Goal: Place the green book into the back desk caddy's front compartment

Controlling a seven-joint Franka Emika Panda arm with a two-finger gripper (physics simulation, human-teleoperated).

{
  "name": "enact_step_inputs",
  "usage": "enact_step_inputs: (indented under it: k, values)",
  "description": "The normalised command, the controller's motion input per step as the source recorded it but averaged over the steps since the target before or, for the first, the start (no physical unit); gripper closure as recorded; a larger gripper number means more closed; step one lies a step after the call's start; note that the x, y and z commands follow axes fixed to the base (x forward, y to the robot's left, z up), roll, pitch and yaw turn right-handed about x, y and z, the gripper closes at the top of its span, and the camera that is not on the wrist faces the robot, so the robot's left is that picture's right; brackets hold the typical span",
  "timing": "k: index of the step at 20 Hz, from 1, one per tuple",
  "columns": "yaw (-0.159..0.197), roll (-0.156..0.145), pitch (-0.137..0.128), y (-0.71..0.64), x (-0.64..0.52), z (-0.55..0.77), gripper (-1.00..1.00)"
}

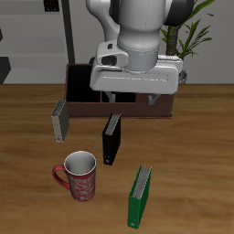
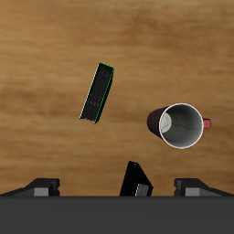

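Observation:
The green book (image 1: 139,196) stands upright near the table's front edge, beside the mug; the wrist view shows its dark top edge and green cover (image 2: 96,93). Farther back lies the back desk caddy (image 1: 87,110), a dark reddish-brown box largely covered by my arm. Its front compartment is hidden behind the gripper. My gripper (image 1: 130,99) hangs open above the caddy's front wall, well above and behind the green book, with nothing held. Both fingertips (image 2: 41,187) show wide apart in the wrist view.
A black book (image 1: 111,139) stands upright just in front of the caddy, below the gripper. A grey book (image 1: 58,119) stands off the caddy's end. A red patterned mug (image 1: 80,175) sits near the green book. A plant (image 1: 192,32) is behind.

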Motion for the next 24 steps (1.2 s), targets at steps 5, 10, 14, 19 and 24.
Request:
enact_step_inputs:
  k: [5,10,14,19,24]
  values:
    - [-0.020,0.014,-0.063,-0.03,0.33,0.06,-1.00]
    - [-0.023,0.019,-0.019,0.01,0.32,-0.08,-1.00]
    - [-0.040,0.016,0.002,-0.04,0.27,-0.14,-1.00]
    - [0.005,0.027,-0.014,0.01,0.24,-0.18,-1.00]
    - [-0.001,-0.009,-0.010,0.02,0.14,-0.16,-1.00]
